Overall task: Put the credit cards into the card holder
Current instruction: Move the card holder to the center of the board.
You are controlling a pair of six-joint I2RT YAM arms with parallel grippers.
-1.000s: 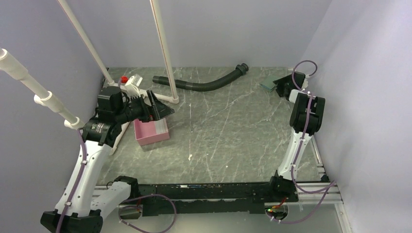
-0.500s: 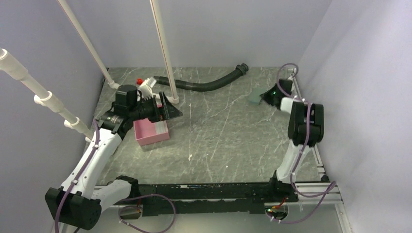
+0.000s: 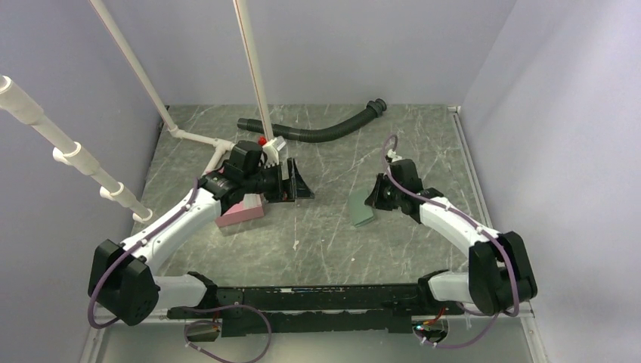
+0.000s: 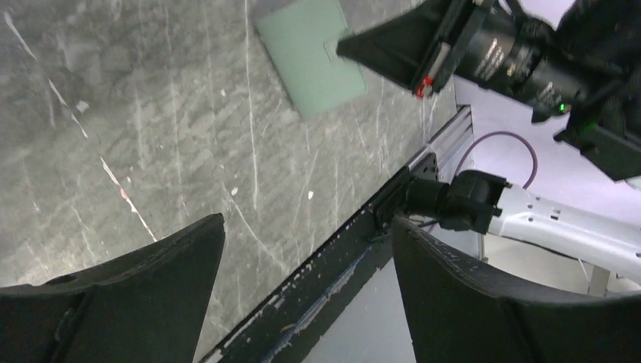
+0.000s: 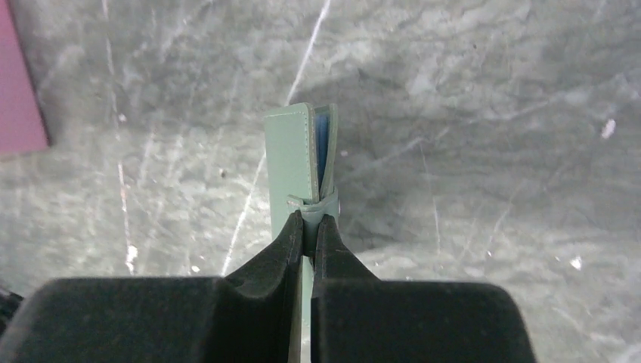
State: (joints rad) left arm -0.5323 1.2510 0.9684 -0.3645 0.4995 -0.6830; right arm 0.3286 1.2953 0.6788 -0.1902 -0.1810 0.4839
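The card holder [image 3: 361, 209] is a thin pale blue-green sleeve. My right gripper [image 3: 376, 198] is shut on its near edge and holds it on edge just above the table, right of centre. In the right wrist view the holder [image 5: 291, 159] stands between my closed fingers [image 5: 308, 219], with a blue strip showing in its open mouth. My left gripper [image 3: 298, 184] is open and empty, beside the pink box [image 3: 240, 211] and left of the holder. The left wrist view shows the holder [image 4: 310, 57] beyond my spread fingers [image 4: 306, 227]. No credit card shows clearly.
A black corrugated hose [image 3: 317, 132] lies along the back of the table. White pipes [image 3: 253, 76] rise at the back left. The black frame rail [image 3: 317, 291] runs along the near edge. The pink box's corner shows in the right wrist view [image 5: 19, 91].
My right gripper has carried the card holder from the far right corner to right of centre. My left gripper has swung right, past the pink box, toward the middle.
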